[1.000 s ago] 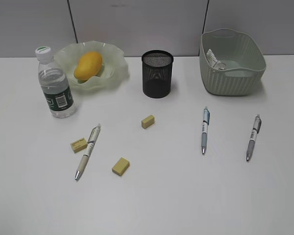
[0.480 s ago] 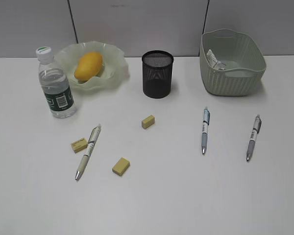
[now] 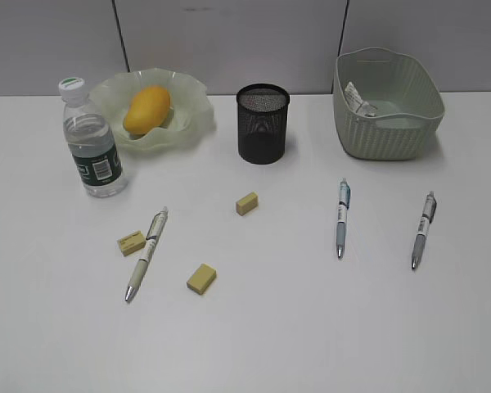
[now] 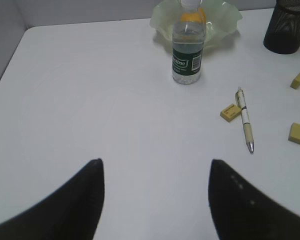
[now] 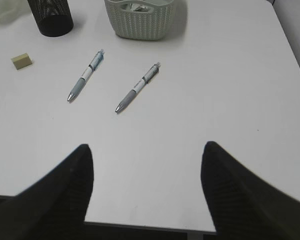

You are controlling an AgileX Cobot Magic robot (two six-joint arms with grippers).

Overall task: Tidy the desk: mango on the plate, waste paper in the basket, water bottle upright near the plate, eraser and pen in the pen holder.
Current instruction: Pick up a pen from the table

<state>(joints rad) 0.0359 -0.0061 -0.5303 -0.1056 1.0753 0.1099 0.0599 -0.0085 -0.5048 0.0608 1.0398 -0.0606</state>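
Desk (image 3: 311, 327) layout, exterior view: mango (image 3: 146, 109) lying in the ruffled plate (image 3: 195, 119) at upper left, water bottle (image 3: 91, 142) upright just beside the plate's lower-left rim, pen holder (image 3: 263, 124) at upper centre, basket (image 3: 386, 103) at upper right with the waste paper (image 3: 358, 98) inside. Three erasers lie loose: left eraser (image 3: 132, 242), front eraser (image 3: 201, 278), centre eraser (image 3: 246, 203). Three pens lie flat: left pen (image 3: 146, 254) just beside the left eraser, middle pen (image 3: 342, 218), right pen (image 3: 423, 230). Left gripper (image 4: 155, 200) and right gripper (image 5: 146, 190) each have their jaws spread wide above bare desk, holding nothing.
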